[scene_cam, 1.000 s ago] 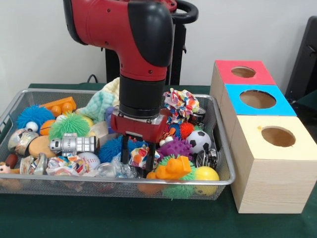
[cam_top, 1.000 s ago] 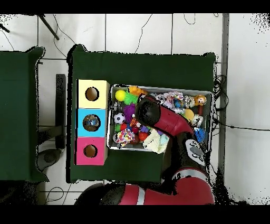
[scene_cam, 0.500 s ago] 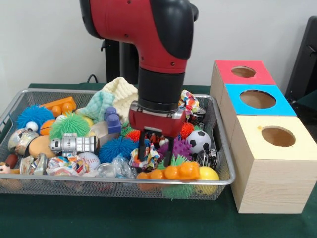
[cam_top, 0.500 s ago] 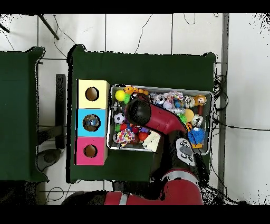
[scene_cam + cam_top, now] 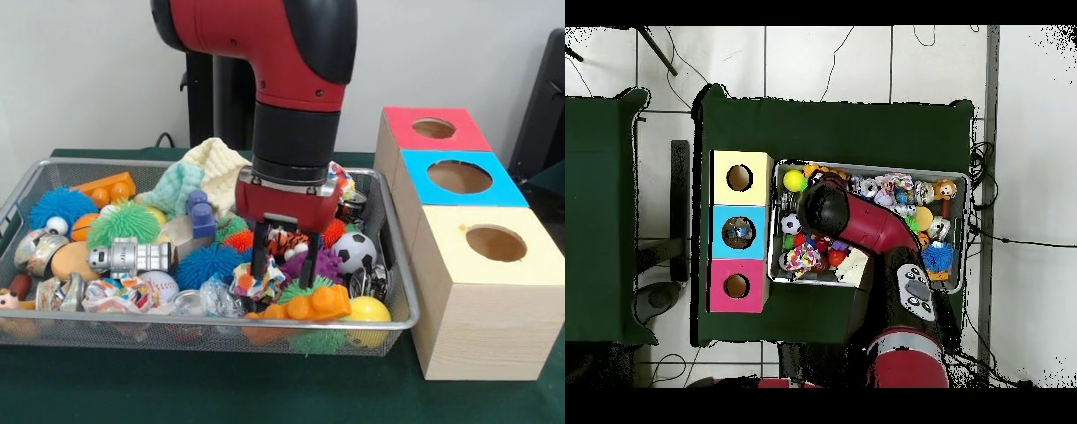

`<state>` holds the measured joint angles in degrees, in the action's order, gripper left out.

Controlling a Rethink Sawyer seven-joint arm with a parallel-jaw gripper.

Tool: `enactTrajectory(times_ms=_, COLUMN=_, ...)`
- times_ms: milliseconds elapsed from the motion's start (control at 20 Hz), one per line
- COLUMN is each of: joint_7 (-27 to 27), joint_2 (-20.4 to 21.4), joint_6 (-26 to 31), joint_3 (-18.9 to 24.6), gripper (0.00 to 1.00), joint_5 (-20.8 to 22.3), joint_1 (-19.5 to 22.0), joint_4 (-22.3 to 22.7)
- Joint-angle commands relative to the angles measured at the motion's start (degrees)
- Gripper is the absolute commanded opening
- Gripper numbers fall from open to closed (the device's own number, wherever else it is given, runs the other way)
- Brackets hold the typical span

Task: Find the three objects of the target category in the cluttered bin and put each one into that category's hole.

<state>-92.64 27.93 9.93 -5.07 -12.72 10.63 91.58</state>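
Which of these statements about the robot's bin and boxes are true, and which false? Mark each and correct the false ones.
1. The pincer hangs open over toys in the wire bin. True.
2. The box nearest the camera in the front view is red. False: it is the yellow box; the red box is farthest.
3. A soccer ball lies in the bin. True.
4. The blue box has no hole. False: it has a round hole.

The cluttered bin [image 5: 399, 325], a wide shallow silver wire-mesh basket, sits level at the boxes' nine o'clock, apparently brim-full of toys.
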Motion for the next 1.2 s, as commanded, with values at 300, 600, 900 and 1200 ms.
enactTrajectory(times_ms=300, joint_7=-7.2, joint_2=2.7, joint_6=11.3, joint_3=1.7, gripper=1.0, joint_5=-0.6, joint_1=4.4, joint_4=-3.0)
enactTrajectory(times_ms=600, joint_7=-8.2, joint_2=1.3, joint_6=6.8, joint_3=4.4, gripper=1.0, joint_5=-0.3, joint_1=6.5, joint_4=-0.2)
enactTrajectory(times_ms=900, joint_7=-9.6, joint_2=-0.9, joint_6=2.9, joint_3=6.1, gripper=1.0, joint_5=-0.3, joint_1=7.1, joint_4=0.8)
enactTrajectory(times_ms=1200, joint_7=-9.7, joint_2=-4.0, joint_6=0.2, joint_3=7.9, gripper=1.0, joint_5=0.0, joint_1=8.7, joint_4=0.3)
